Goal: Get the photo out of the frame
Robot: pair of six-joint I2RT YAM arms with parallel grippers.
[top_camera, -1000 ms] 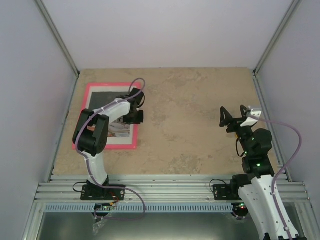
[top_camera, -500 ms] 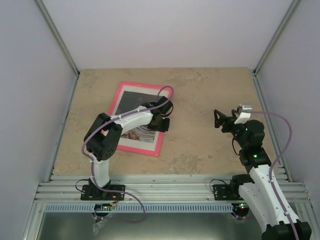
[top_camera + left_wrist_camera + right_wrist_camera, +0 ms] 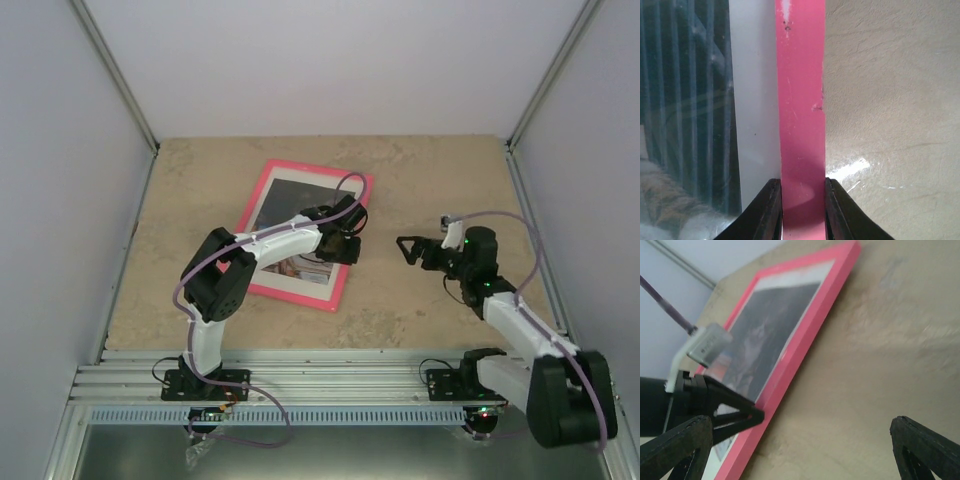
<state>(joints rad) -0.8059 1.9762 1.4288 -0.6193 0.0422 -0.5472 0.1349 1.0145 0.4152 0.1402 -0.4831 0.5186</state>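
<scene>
Frame: thin bright pink rectangular picture frame (image 3: 300,293), dragged from the left edge of the beige worktop (image 3: 430,180) to its centre.
Photo: paper cat print (image 3: 772,330), still inside.
Left jaws: clamped on the pink rail.
Right jaws: wide open, now near; removal unstarted.

Bare table (image 3: 378,270) lies open between right hand (image 3: 404,249) and frame (image 3: 300,200); left hand (image 3: 802,205) occupies its right rail.

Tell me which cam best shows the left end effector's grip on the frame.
Left wrist: left end effector pinches the frame rail close up. Top external: wrist hides contact. Right wrist: side-on, only one finger visible.
</scene>
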